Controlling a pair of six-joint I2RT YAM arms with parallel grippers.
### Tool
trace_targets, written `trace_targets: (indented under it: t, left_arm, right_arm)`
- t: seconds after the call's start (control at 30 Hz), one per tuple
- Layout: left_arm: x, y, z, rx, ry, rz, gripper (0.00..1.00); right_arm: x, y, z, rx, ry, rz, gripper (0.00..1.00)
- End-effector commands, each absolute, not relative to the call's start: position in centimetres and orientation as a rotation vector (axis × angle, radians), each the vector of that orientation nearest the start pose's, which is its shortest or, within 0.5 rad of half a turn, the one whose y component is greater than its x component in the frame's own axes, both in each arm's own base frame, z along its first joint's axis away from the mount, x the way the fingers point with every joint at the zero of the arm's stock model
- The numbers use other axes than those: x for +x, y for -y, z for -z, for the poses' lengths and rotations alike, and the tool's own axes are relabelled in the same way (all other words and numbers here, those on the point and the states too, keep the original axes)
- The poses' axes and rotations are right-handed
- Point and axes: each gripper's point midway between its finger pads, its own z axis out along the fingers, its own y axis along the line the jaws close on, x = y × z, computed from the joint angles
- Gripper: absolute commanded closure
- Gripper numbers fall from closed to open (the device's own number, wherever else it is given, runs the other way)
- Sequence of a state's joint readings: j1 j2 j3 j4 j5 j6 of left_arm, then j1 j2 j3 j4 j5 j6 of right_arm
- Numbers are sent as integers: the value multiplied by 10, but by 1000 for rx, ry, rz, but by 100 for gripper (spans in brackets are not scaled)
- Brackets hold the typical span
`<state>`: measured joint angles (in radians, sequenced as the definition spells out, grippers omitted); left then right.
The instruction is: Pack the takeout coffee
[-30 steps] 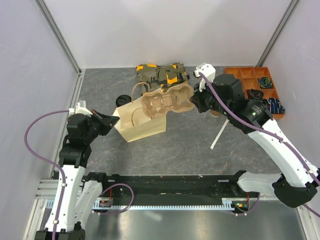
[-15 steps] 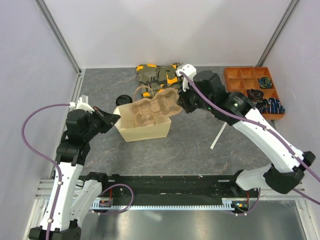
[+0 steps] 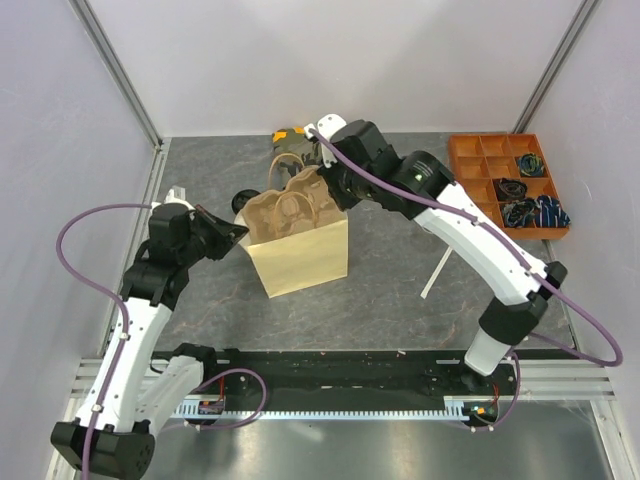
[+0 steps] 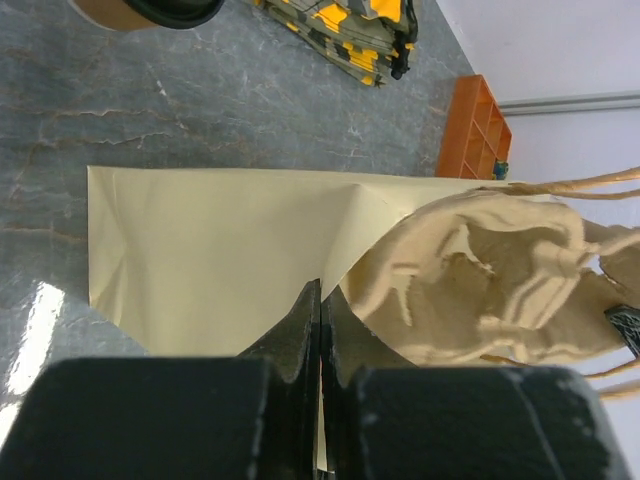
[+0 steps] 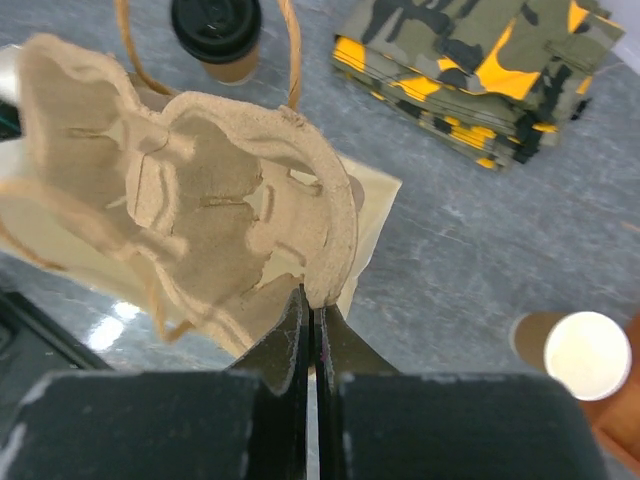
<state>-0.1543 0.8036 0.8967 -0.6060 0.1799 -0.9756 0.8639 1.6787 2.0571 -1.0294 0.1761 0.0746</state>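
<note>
The takeout coffee [image 3: 243, 200], a tan cup with a black lid, stands on the table just left of the paper bag [image 3: 305, 260]; it also shows at the top of the wrist views [image 5: 215, 25] [image 4: 150, 8]. My left gripper [image 3: 238, 232] [image 4: 320, 290] is shut on the bag's left rim, and the bag stands upright. My right gripper [image 3: 338, 190] [image 5: 312, 300] is shut on the edge of the pulp cup carrier [image 3: 285, 208] [image 5: 200, 190], which sits tilted in the bag's mouth between the twine handles.
A folded camouflage cloth [image 3: 290, 145] lies behind the bag. An orange compartment tray [image 3: 505, 180] with small items stands at the back right. A white stick [image 3: 437, 270] lies right of the bag. A lidless tan cup [image 5: 585, 355] stands under my right arm.
My right arm swung left and brought the carrier from beside the bag down into its mouth. The bag, held by my left gripper, stayed upright.
</note>
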Motion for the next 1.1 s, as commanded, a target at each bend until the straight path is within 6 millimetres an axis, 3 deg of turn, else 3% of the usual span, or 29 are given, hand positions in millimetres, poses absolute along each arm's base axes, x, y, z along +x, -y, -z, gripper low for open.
trace_targets:
  t: [0.0, 0.13, 0.27, 0.37, 0.47, 0.63, 0.87, 1.07]
  left_arm:
    - [274, 111, -287, -756, -1916, 870, 98]
    - [281, 113, -308, -684, -1870, 835, 98]
    - [283, 127, -321, -596, -1853, 857, 98]
    - [286, 123, -321, -606, -1839, 814, 98]
    - [286, 124, -315, -636, -1848, 824, 98]
    - [284, 125, -295, -751, -1867, 857, 98]
    - [293, 119, -285, -907, -1837, 854, 98]
    - [294, 130, -270, -987, -1859, 924, 98]
  right_arm:
    - [303, -283, -355, -782, -2083, -155, 100]
    - [294, -280, -362, -846, -2078, -174, 100]
    - [292, -277, -346, -866, -2113, -151, 100]
    - [297, -277, -338, -870, -2132, -113, 100]
    - [299, -276, -335, -857, -2148, -88, 100]
    - [310, -292, -337, -779, -2148, -129, 100]
    - [322, -307, -313, -716, -2215, -126, 100]
    - [323, -307, -300, -695, -2243, -115, 100]
